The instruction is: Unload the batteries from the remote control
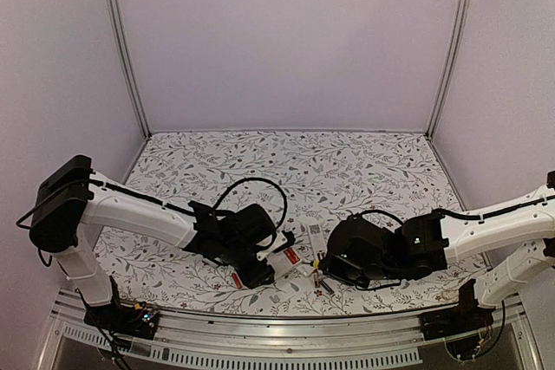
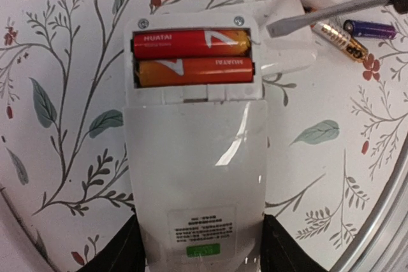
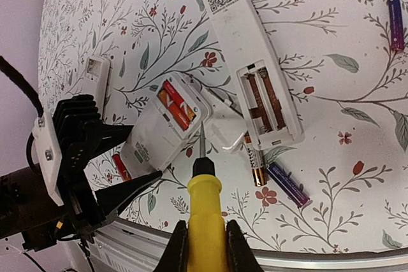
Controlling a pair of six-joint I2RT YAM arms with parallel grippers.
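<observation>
My left gripper is shut on the sides of a white remote control lying back-up on the table. Its compartment is uncovered and holds two red-orange batteries, side by side. My right gripper is shut on a yellow-handled screwdriver. The screwdriver's flat tip hovers just off the remote's compartment end, not touching the batteries. In the top view the two grippers face each other near the front edge.
A second white remote lies close by with an empty compartment. A loose white cover rests between the remotes. A gold battery, a purple one, another purple one and a red one lie loose. The table's metal front rail is near.
</observation>
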